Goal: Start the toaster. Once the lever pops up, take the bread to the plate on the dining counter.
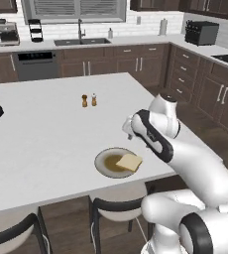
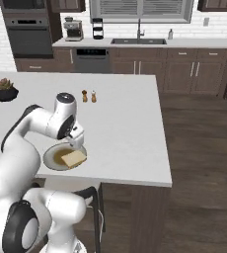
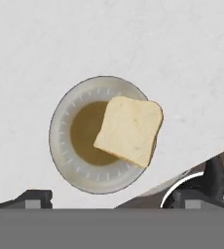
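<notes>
Tool: my tool point(image 3: 114, 197) hangs above the plate with jaws wide apart and nothing between them; the two dark tips show at the bottom of the hand view, well clear of the bread.
Bread: the bread point(image 3: 129, 129) lies flat on the plate point(image 3: 60, 146), resting toward one side, one edge lapping over the rim. Seen too in the left base view, bread point(image 1: 129, 162) on plate point(image 1: 103, 161), and in the right base view, bread point(image 2: 74, 158) on plate point(image 2: 51, 157).
Plate: it sits near the edge of the tabletop point(image 1: 46, 129), on the side closest to my base; two small shakers point(image 1: 88, 100) stand well apart from it, farther in.
Step in hand: by my judgement the drop is made and what remains is to pull away cleanly.
How to do it well: I would lift straight up, keeping the jaws wide, so no tip clips the overhanging edge and drags the slice off the rim. No sideways sweep until I am well above the plate.
Risk: the slice is off-centre; a nudge could tip it onto the tabletop.
Pointing: the slice is roughly square, so it has no strong long axis. In the hand view it sits turned, corners set diagonally, and its rounded top points to the upper right, away from the plate's centre.
Toaster: the toaster point(image 1: 201, 32) is far off on the back worktop.
</notes>
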Robot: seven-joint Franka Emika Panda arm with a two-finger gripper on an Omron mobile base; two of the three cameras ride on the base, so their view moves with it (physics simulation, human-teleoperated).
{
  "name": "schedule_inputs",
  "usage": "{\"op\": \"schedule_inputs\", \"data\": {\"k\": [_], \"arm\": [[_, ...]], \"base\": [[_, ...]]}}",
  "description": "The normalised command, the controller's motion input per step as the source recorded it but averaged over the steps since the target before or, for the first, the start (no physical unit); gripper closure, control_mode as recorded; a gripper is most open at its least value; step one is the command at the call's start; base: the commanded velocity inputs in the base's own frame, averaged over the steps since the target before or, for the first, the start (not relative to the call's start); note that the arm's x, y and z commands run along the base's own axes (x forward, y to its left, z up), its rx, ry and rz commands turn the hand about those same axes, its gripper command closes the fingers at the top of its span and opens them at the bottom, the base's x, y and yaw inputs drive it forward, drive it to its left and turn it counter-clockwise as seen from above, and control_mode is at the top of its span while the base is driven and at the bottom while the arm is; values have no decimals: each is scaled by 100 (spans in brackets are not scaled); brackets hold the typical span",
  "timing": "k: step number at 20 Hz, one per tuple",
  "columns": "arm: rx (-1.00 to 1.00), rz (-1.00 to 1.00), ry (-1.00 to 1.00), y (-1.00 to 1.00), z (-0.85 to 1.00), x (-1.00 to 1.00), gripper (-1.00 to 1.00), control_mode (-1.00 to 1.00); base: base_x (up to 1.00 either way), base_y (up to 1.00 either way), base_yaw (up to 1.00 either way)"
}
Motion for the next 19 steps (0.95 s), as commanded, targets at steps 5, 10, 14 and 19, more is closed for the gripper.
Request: {"op": "schedule_inputs", "data": {"k": [5, 10, 14, 19], "arm": [[-11, -1, 31, 69, 51, -91, -100, -100], [-25, 0, 11, 53, 5, -100, -100, -100], [-23, 0, 0, 35, 0, -100, -100, -100], [-7, 0, -3, 11, 1, -96, -100, -100]], "base": [[0, 0, 0], [0, 0, 0], [0, 0, 0], [0, 0, 0]]}}
